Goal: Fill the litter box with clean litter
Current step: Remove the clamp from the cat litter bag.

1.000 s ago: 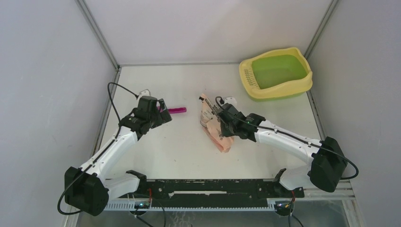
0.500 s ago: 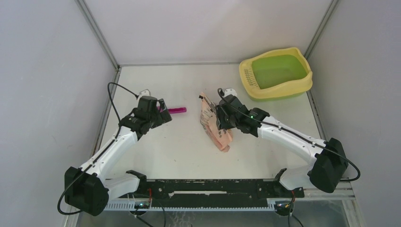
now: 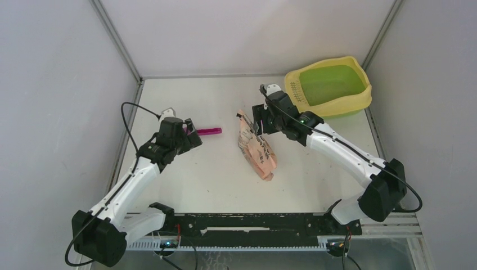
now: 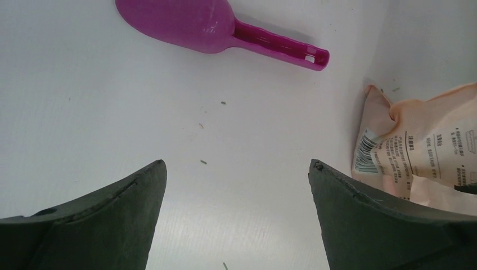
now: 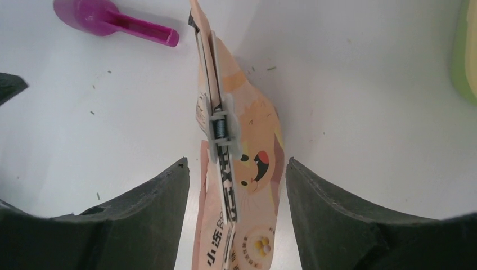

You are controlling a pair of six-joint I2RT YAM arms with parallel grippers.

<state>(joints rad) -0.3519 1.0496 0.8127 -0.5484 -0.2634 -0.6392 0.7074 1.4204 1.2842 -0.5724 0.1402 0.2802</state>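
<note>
The litter box point(image 3: 330, 109), pale yellow rim around a bare lime-green basin, stands at the far right; its edge shows in the right wrist view point(image 5: 469, 62). Litter shows only as dark specks point(image 4: 223, 103) on the table. A peach-pink bag point(image 3: 259, 154) lies flat mid-table with a grey clip point(image 5: 221, 127) along its top. My right gripper point(image 3: 258, 120) hovers open over the bag's far end point(image 5: 237, 162), its fingers apart from the bag on either side. My left gripper point(image 3: 190, 136) is wide open over bare table point(image 4: 237, 163), just short of a magenta scoop point(image 4: 185, 22).
The scoop point(image 3: 210, 131) lies left of the bag, its handle toward the bag's corner point(image 4: 427, 140). Grey walls close in the table on the left, back and right. A black rail point(image 3: 253, 222) runs along the near edge.
My right gripper has opened, let go of the bag and moved up and away toward the litter box. The bag stays flat on the table. The left arm shifted slightly.
</note>
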